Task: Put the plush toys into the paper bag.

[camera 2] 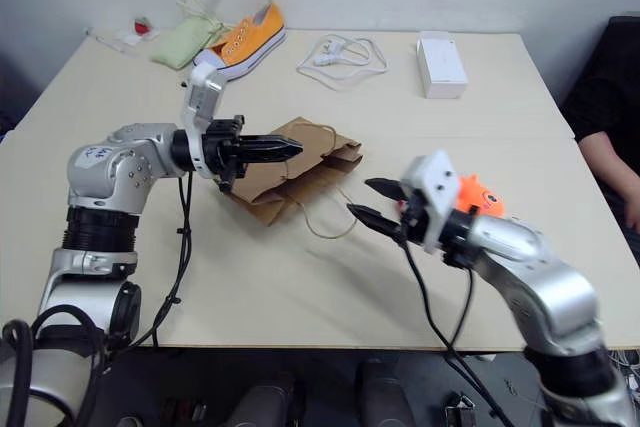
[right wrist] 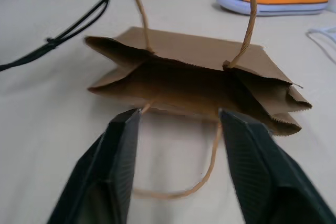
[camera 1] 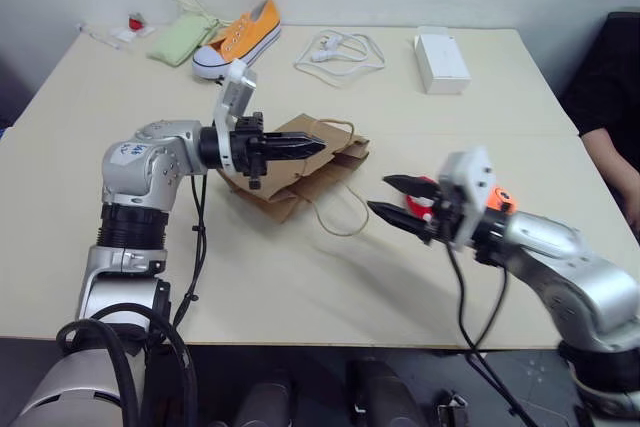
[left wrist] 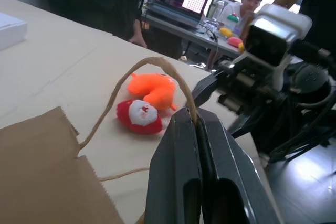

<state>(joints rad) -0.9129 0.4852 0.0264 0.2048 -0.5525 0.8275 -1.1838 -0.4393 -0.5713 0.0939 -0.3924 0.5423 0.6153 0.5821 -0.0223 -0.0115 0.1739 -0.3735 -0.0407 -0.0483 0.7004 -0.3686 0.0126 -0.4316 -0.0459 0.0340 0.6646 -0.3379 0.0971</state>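
The brown paper bag [camera 1: 292, 179] lies on its side mid-table, its mouth [right wrist: 184, 85] gaping toward my right gripper. My left gripper [camera 1: 318, 145] is shut on the bag's upper cord handle [left wrist: 157, 65] and holds it up off the bag. The other handle [camera 1: 335, 217] lies slack on the table. My right gripper [camera 1: 392, 197] is open and holds nothing, a short way in front of the bag's mouth. Behind that gripper on the table lie the plush toys: the orange toy [left wrist: 155, 88] and the round red-and-white one [left wrist: 140, 116], touching each other.
At the table's far side are an orange sneaker [camera 1: 240, 37], a green pouch [camera 1: 182, 39], a white cable [camera 1: 340, 50] and a white box [camera 1: 442, 60]. A person [camera 1: 612, 117] sits at the right edge.
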